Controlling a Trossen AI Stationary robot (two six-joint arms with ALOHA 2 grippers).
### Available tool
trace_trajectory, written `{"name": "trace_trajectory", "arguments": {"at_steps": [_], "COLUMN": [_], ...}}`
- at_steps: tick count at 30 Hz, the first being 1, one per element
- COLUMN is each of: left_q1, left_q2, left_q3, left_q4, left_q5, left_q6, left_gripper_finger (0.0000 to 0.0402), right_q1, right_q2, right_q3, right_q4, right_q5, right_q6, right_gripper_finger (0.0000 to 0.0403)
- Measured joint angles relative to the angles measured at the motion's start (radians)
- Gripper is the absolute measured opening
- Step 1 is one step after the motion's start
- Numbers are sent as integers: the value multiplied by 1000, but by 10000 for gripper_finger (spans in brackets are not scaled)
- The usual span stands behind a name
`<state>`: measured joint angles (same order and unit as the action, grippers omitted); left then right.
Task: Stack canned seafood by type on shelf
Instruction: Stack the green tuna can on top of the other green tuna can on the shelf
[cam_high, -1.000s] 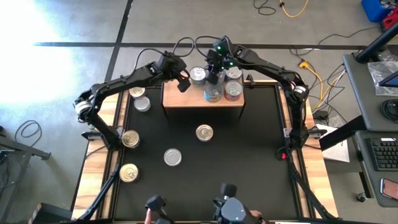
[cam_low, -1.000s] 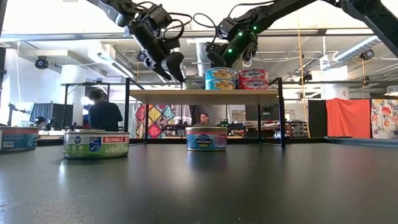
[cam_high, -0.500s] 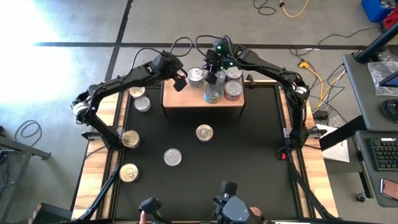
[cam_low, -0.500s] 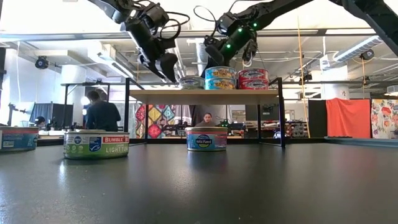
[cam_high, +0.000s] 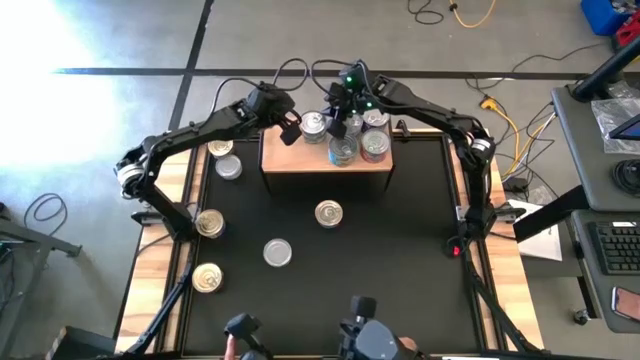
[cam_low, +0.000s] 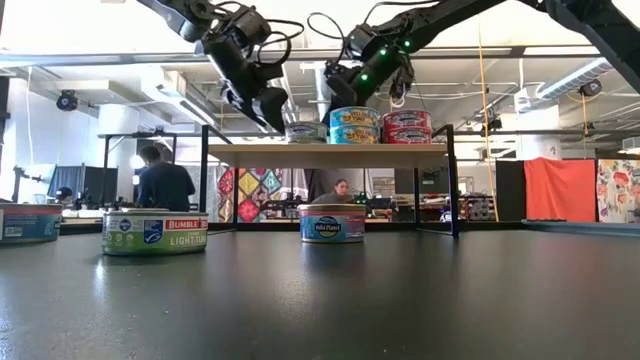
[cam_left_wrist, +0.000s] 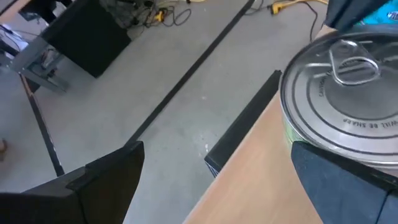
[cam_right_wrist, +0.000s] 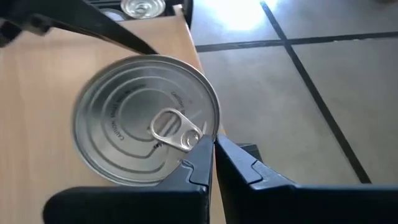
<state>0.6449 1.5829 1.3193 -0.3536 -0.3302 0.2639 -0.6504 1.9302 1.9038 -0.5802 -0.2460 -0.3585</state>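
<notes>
**Shelf part filled, 6 tins left on the table**

Going left to right: my left gripper (cam_high: 287, 128) hangs over the left end of the shelf (cam_high: 300, 160), fingers spread wide and holding nothing. Just to its right stands a single silver-lidded tin (cam_high: 316, 123) on the shelf, which I judge freshly placed. My right gripper (cam_high: 337, 112) hovers at that tin's far edge, fingers pressed together, gripping nothing. Further right sit 2 stacks (cam_low: 380, 127), 2 tins each, with more tins behind them. Well away from both grippers, 6 loose cans (cam_high: 329, 213) lie on the black table (cam_high: 400, 250). I judge the job just past halfway.
</notes>
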Motion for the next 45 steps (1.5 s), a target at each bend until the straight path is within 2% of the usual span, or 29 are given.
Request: {"name": "trace_trajectory", "arguments": {"at_steps": [5, 11, 14, 16, 18, 22, 25, 35, 45], "left_q1": [8, 11, 1, -7, -18, -50, -73, -72, -72], "left_q2": [-1, -26, -49, -60, -61, -50, -48, -46, -46], "left_q3": [13, 25, 6, -31, -76, -156, -184, -154, -171], "left_q4": [-7, -137, -177, -166, -144, -45, 28, 131, 130], "left_q5": [-3, -44, 33, 121, 162, 72, 53, 52, 52], "left_q6": [15, -1, -40, -65, -81, -71, -47, -45, -45], "left_gripper_finger": [390, 390, 390, 390, 390, 390, 390, 390, 390], "right_q1": [1, 1, -3, -4, -4, -6, -12, -9, -9], "right_q2": [-20, -34, -32, -25, -15, 8, 21, 29, 29], "right_q3": [5, 5, 5, 5, 5, 3, 3, 5, 78], "right_q4": [-7, -9, -11, -8, -5, 48, 64, 36, -100], "right_q5": [-4, 0, 2, 9, 25, 110, 142, 129, 37], "right_q6": [0, -9, -16, -25, -37, -54, -54, -54, -57], "right_gripper_finger": [12, 12, 12, 12, 12, 12, 12, 12, 12]}}
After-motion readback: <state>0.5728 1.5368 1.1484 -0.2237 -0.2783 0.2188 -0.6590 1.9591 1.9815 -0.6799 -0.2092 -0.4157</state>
